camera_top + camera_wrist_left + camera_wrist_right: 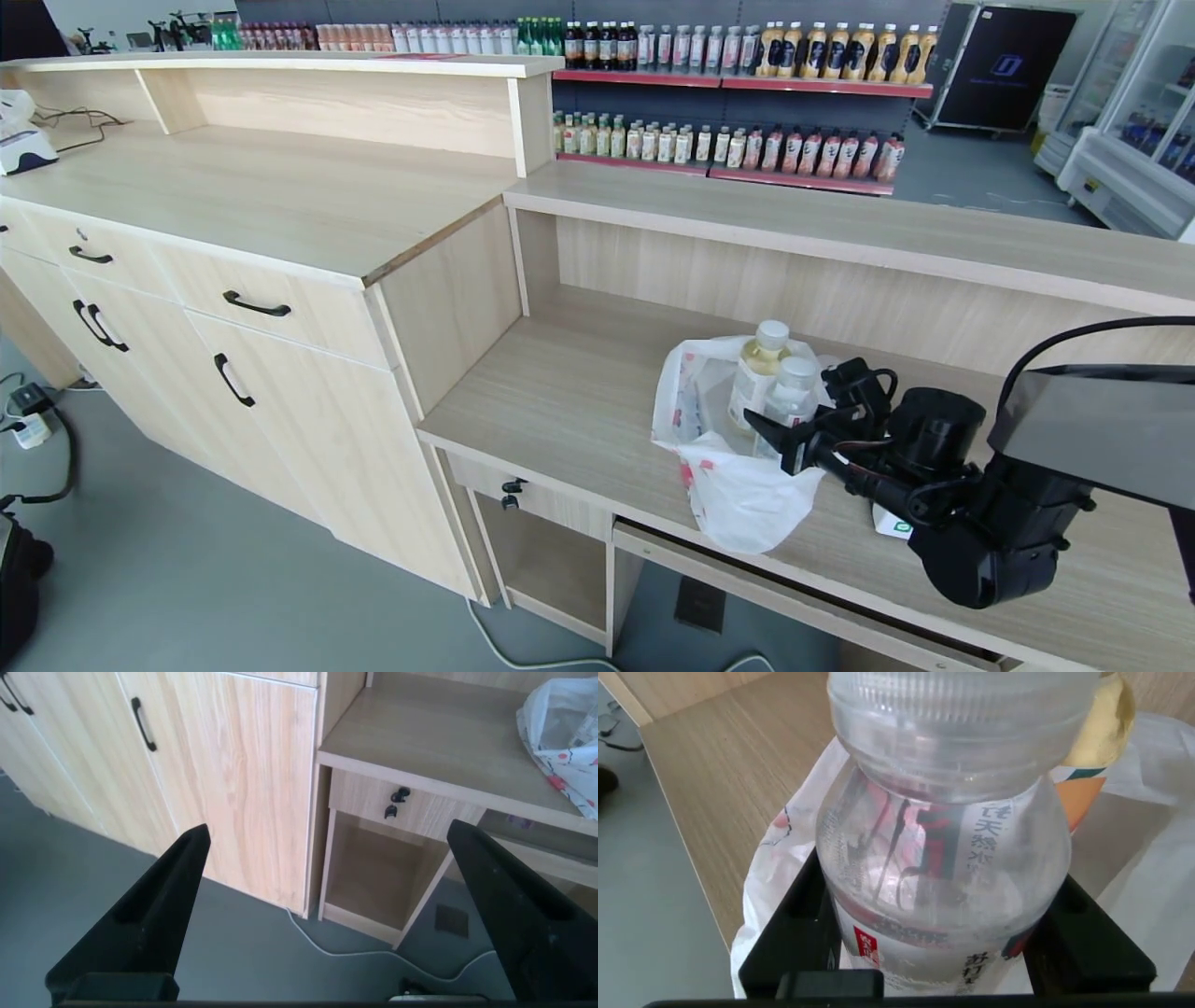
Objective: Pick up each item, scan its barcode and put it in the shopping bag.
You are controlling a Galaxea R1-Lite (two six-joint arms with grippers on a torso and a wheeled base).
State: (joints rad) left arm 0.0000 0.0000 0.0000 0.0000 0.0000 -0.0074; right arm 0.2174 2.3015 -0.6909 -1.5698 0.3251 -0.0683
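The right gripper (790, 417) (938, 938) is opening around a clear plastic bottle (787, 392) (943, 859). Its black fingers (799, 929) flank the bottle's lower body on either side, and the ribbed cap stands upright above them. Bottle and fingertips sit in the open mouth of the white plastic shopping bag (738, 495) (775, 849), whose printed sides spread around and under the gripper on the light wooden counter (560, 392).

Just beyond that bottle, on the side away from the wrist, stands a second bottle of pale yellow drink (758, 369) (1106, 719). It is also upright inside the bag, and the two are close enough that I cannot tell whether they touch. Behind the gripper, under the right arm, a small white box-shaped device with a green mark (892, 525) stands on the counter.

The left gripper (327, 915) is spread wide with nothing between its fingers (140, 924). It hangs over the grey floor in front of the counter's lower cabinet — the bag (565, 719) lies well beyond it, up on the countertop.
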